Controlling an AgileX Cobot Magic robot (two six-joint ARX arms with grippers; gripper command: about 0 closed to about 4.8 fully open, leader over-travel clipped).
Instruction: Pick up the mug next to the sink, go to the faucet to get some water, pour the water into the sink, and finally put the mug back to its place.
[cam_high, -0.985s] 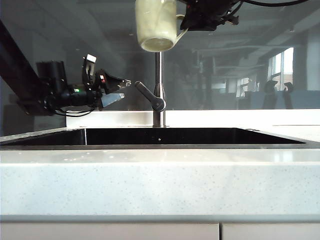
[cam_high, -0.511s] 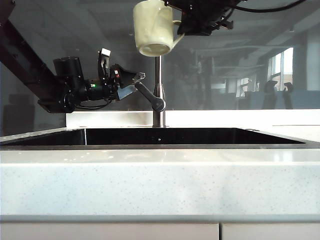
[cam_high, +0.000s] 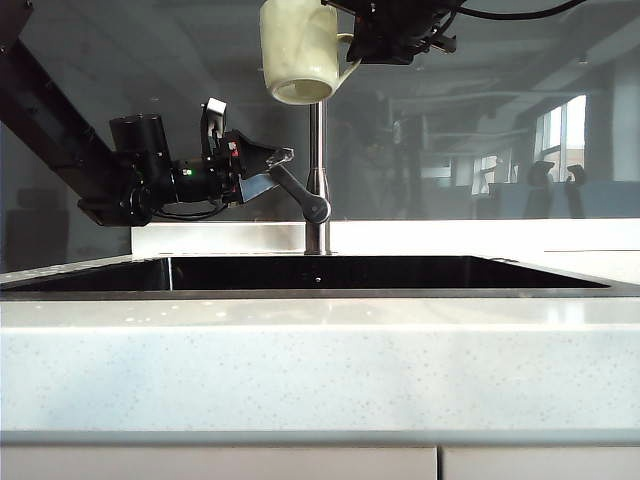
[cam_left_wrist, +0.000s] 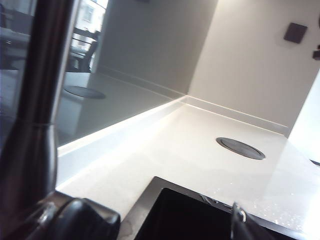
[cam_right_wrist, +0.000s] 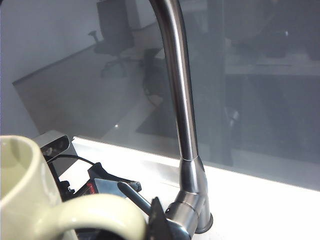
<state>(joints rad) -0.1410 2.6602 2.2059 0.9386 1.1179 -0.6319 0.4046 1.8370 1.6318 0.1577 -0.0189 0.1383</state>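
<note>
Since a second ago your left gripper (cam_high: 272, 170) has shifted only slightly at the faucet's lever handle (cam_high: 300, 193), jaws spread wide, one above and one below the lever's upper end, nothing yet clamped; whether they touch it you cannot tell. Right gripper (cam_high: 358, 45): closed on the handle of the mug (cam_high: 298, 50), which has drifted slightly left and up and now hangs high above the sink (cam_high: 320, 272), at the top of the exterior view. Mug attitude: tilted, its closed base visible from below; the faucet's curved top is hidden behind it, so whether the mug sits under the spout cannot be read. Lever axis: slanting from the round end at the pipe, up and away towards the left arm, which is the nearer one. Likely next for you: close on the lever and swing it to start water.
</note>
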